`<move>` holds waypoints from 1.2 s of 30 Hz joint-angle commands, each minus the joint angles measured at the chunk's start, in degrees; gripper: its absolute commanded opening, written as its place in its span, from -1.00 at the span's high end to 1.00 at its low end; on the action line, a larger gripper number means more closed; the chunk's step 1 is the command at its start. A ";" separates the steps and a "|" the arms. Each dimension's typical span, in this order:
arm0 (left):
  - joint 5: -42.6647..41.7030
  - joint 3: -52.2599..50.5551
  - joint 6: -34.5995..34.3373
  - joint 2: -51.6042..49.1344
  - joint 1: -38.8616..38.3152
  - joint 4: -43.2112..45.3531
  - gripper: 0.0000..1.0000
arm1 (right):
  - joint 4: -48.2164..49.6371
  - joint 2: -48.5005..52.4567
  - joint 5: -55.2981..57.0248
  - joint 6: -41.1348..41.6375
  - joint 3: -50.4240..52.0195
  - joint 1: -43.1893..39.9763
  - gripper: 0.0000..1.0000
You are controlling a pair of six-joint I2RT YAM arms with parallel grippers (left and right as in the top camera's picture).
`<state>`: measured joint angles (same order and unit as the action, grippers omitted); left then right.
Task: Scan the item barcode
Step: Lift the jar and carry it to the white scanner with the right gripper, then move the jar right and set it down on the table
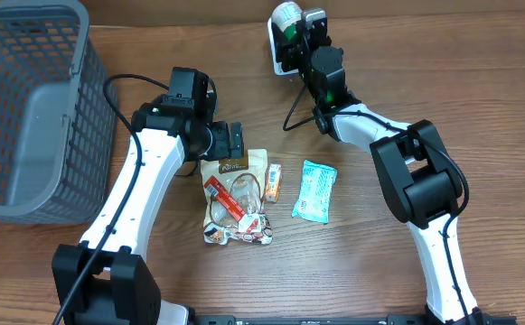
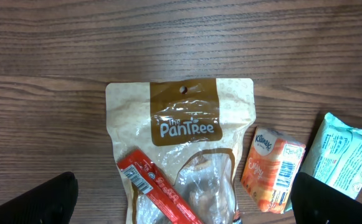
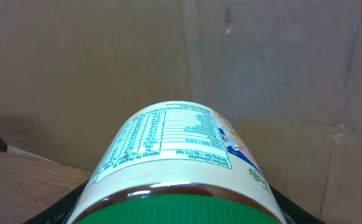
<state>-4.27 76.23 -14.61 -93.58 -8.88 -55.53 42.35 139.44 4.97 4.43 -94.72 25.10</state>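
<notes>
Basket [image 1: 27,99] of grey mesh stands at the far left of the table [image 1: 497,108]. Next comes the left hand [image 1: 237,142], spread wide and grasping nothing. It hovers over the top edge of a brown and cream snack pouch [image 1: 235,194] with a red stick [image 1: 229,200] lying across it. Just beside the pouch lies a small orange tissue pack [image 1: 273,181], then a teal pack [image 1: 314,190] a little apart. None of these is being handled.

Farthest right, toward the table's back edge, the right hand [image 1: 298,27] is clenched on a jar [image 1: 288,15] with a green lid. It holds the jar over a white unit [image 1: 278,52] that I take for the scanner, though that is a guess. In the right wrist view the jar's nutrition panel faces up, and no barcode shows there.

The step in hand looks like presenting the jar for scanning. The next move likely calls for rolling the jar until its barcode faces the unit, gripping firmly so the round body does not slip.
</notes>
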 commanded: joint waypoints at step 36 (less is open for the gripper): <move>0.00 0.76 -0.39 0.92 0.24 0.07 -1.00 | -21.44 -18.01 -4.00 6.10 -9.22 -1.18 0.93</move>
<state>-4.27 76.23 -14.61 -93.58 -8.88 -55.53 23.66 133.10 1.80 10.48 -101.91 24.03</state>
